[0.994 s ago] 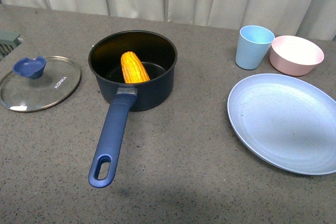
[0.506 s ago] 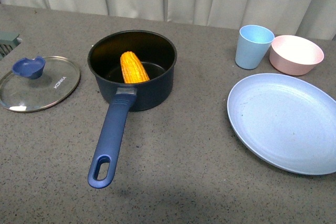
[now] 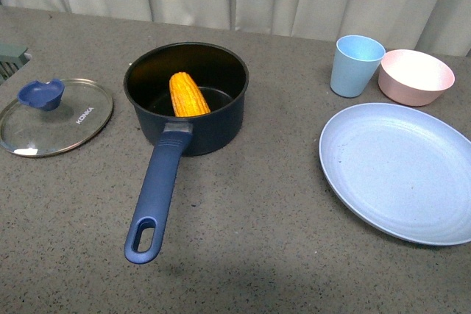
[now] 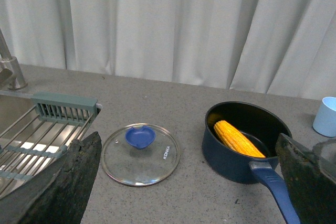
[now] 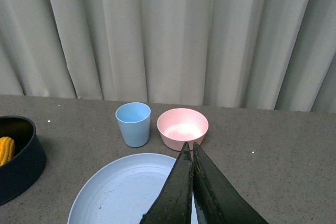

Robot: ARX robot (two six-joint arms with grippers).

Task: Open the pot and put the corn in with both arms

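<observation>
**Corn sits in the open pot**

The pot (image 3: 186,97) stands on the grey surface (image 3: 243,226) with no lid on it. It is dark blue outside and black inside. Its long blue handle (image 3: 157,195) points toward the near edge of the surface, and the end of the handle has an oval hole.

The corn (image 3: 188,94) is inside the pot. It is yellow-orange and it leans on the pot's inner wall, tilted, with 1 end up on the side away from the handle.

The glass lid (image 3: 55,116) lies flat on the surface to the left of the pot — near it, but not touching. It has a blue knob (image 3: 41,93) on top.

To the right, well apart from the pot, lies a big pale blue plate (image 3: 401,170). Behind the plate stand a light blue cup (image 3: 355,65) and a pink bowl (image 3: 415,76), just beside each other.

No arm shows in the front view. In the left wrist view, the left pincer (image 4: 184,182) is wide open, with 1 dark finger at each side of the picture — it holds nothing. That view also shows a sink rack (image 4: 37,135) past the lid.

In the right wrist view, the right pincer (image 5: 191,187) has its 2 dark fingers pressed together with nothing between them. It hangs short of the plate.
</observation>
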